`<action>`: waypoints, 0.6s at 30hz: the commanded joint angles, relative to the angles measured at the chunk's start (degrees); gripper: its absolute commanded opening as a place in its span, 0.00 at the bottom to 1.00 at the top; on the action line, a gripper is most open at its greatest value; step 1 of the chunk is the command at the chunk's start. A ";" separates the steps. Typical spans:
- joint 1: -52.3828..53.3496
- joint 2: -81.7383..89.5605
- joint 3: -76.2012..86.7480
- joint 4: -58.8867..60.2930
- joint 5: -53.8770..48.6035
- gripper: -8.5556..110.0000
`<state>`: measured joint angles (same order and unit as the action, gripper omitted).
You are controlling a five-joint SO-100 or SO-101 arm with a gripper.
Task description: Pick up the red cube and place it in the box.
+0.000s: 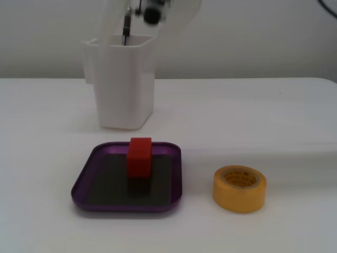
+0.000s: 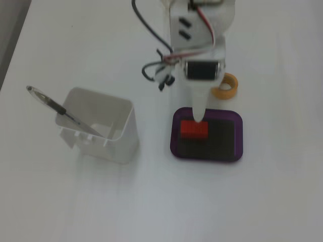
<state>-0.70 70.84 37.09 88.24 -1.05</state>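
The red cube (image 1: 139,156) stands upright on the dark bottom of the purple box (image 1: 84,179), towards its far side, with nothing holding it. In the other fixed view the cube (image 2: 194,129) lies in the left half of the box (image 2: 237,138). The white gripper (image 2: 199,117) hangs over the cube there, its tapered finger (image 2: 198,103) pointing down at it. In the low fixed view the arm (image 1: 158,13) is a blur at the top edge, well above the cube. The frames do not show how the jaws stand.
A tall white square cup (image 1: 124,84) with a pen (image 2: 55,106) in it stands behind the box. A yellow tape roll (image 1: 239,188) sits right of the box; in the other fixed view it (image 2: 228,88) is partly hidden by the arm.
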 commanded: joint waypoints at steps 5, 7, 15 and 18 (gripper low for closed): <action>0.35 25.84 -12.74 9.58 0.26 0.17; 0.44 31.90 -7.65 9.58 0.00 0.16; 0.44 54.76 24.26 9.23 -0.09 0.16; 0.53 62.93 38.32 7.29 -0.18 0.16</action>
<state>-0.70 125.77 63.63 97.47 -0.97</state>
